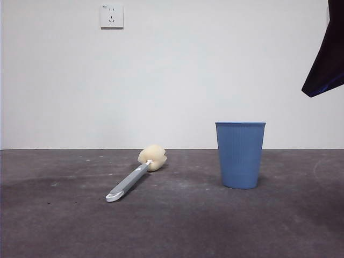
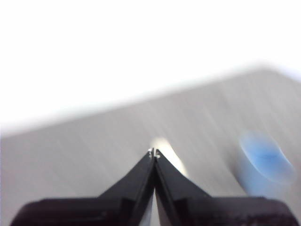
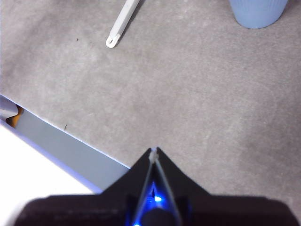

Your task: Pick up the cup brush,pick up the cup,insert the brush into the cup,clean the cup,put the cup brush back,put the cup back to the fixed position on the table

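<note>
Cup brush lies well apart from both closed, empty claws.

A white wall rises behind the worktop's far edge. A white power socket is mounted high above the left part of that edge.

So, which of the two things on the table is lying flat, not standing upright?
The cup brush: it lies flat on the table, sponge head toward the wall. The blue cup stands upright, opening up.
</note>
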Motion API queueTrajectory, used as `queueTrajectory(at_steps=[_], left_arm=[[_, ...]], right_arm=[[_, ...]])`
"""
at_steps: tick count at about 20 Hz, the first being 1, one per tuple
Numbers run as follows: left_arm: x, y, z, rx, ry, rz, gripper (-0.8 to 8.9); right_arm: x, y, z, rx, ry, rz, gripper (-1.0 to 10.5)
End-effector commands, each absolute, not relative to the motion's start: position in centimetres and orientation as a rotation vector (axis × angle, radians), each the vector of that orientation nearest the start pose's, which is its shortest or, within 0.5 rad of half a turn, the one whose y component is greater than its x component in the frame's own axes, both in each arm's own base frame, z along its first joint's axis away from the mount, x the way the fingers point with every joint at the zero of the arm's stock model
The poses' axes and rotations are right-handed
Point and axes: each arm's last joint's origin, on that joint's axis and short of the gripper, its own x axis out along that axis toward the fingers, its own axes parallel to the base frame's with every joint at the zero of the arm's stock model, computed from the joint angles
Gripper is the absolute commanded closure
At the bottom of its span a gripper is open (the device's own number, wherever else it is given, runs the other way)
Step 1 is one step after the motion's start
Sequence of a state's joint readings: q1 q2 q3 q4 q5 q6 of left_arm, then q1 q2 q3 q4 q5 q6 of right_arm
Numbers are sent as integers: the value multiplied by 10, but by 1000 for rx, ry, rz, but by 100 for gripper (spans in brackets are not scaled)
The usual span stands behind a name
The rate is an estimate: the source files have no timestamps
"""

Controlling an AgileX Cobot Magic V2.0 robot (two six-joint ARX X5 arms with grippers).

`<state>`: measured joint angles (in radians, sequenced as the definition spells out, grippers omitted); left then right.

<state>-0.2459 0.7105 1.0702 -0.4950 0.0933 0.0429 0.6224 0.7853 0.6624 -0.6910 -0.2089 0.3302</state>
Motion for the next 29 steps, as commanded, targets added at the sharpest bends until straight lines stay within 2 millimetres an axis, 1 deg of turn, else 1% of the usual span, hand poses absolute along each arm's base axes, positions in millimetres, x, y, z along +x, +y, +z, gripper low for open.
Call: queueTrajectory(at_steps=[1,3,4,5,7,9,11,13,15,17,20,24,27,29], left_arm=[[103,-15,406,113,-19,-218,816],[91,-7,394,150,-125,-142,816],[88,-5,381,160,-173,-111,816],[87,-3,365,164,-201,-89,816],[88,0,325,163,-219,-56,816],[91,2,285,133,-184,-42,816],[94,3,249,98,-129,-34,816],[96,4,220,70,-80,-31,816],[98,4,198,44,-47,-28,816],[98,5,182,23,-24,-22,816],[98,5,166,3,-5,0,816],[97,8,156,-6,81,53,816],[96,8,146,-14,189,60,816],[96,8,147,-51,183,61,816]], right_arm=[[118,92,249,129,938,635,946],[118,92,249,129,938,634,946],[118,92,249,129,938,634,946],[118,92,249,129,938,634,946],[118,92,249,129,939,634,946],[118,92,249,129,938,634,946],[118,92,249,129,938,634,946],[118,92,249,129,938,633,946],[118,92,249,128,937,631,946],[118,92,249,128,937,631,946],[118,92,249,128,937,631,946],[118,92,249,127,938,632,946],[118,92,249,128,938,631,946],[118,92,249,128,937,631,946]])
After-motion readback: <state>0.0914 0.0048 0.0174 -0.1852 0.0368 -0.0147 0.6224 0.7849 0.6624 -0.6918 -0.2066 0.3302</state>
